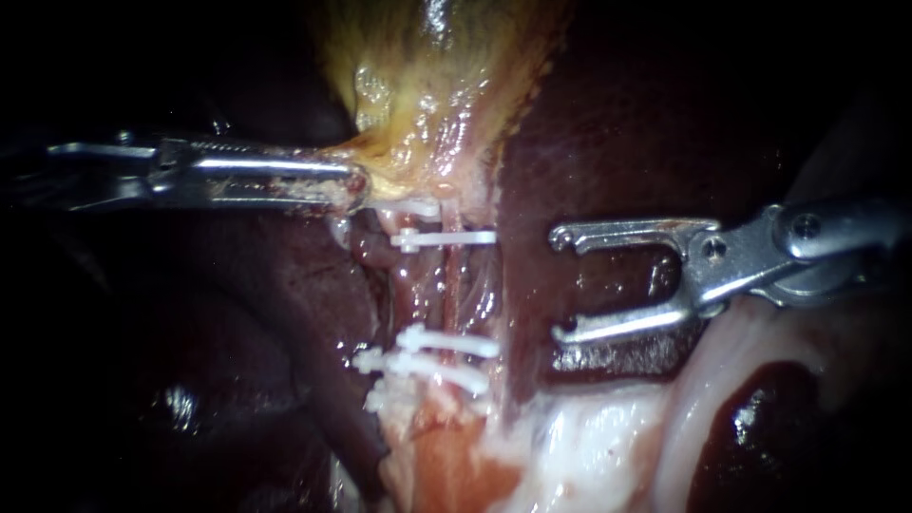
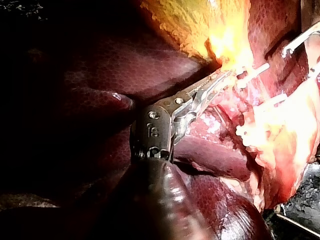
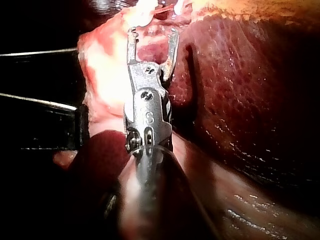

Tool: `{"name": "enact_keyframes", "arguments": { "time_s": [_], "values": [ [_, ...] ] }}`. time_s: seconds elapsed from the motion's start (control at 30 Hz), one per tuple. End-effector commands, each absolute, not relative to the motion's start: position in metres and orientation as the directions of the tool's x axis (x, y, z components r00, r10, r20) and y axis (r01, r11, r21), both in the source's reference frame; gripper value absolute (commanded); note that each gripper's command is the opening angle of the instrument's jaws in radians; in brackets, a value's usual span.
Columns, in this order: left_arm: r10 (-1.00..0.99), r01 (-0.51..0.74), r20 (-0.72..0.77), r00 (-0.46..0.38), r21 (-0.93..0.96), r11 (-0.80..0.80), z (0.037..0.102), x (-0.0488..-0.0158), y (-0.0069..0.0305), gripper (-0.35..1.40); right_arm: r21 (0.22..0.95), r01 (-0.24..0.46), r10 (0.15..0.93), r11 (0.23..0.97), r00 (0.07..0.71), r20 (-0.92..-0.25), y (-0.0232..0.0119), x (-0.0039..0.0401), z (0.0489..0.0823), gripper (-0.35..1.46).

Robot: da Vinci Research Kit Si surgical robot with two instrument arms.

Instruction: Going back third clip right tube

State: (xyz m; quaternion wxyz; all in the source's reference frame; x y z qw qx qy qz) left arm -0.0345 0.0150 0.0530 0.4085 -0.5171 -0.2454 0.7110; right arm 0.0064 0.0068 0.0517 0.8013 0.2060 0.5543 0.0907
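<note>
The liver [image 1: 608,123] fills most of the field, and the yellow gallbladder [image 1: 427,85] hangs down into it from above. The left instrument [image 1: 353,182] has its claw clamped on the gallbladder's lower end, drawing it sideways so that the tubes below stand stretched and exposed. The right instrument [image 1: 559,285] lies over the liver just beside the tubes and clear of them, with its claw apart and nothing in it. What I take for the right tube [image 1: 453,285] runs down the middle. It carries one white clip [image 1: 446,238] high up and a pair of clips [image 1: 451,344] lower down, close together, so the clipping looks done and the retreat is the step in hand. To do that well, the right instrument should draw straight back along its own shaft. Its lower tip should be lifted off the liver surface, with no sideways sweep toward the clips. The left hold should stay steady meanwhile, without added pull on the clipped tube.
</note>
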Motion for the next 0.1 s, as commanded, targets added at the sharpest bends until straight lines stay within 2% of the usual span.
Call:
{"name": "enact_keyframes", "arguments": {
  "time_s": [0.03, 0.1],
  "values": [
    [0.835, -0.326, -0.534, -0.132, -0.772, -0.545, 0.053, -0.0345, 0.015, -0.35, 0.431, 0.083, 0.374, 0.899, 0.369, -0.851, 0.0068, 0.0064, 0.0516, 0.5],
    [0.835, -0.326, -0.534, -0.132, -0.772, -0.545, 0.0529, -0.0344, 0.0151, -0.35, 0.43, 0.083, 0.373, 0.899, 0.369, -0.851, 0.0067, 0.0064, 0.0516, 0.5]
  ]
}}
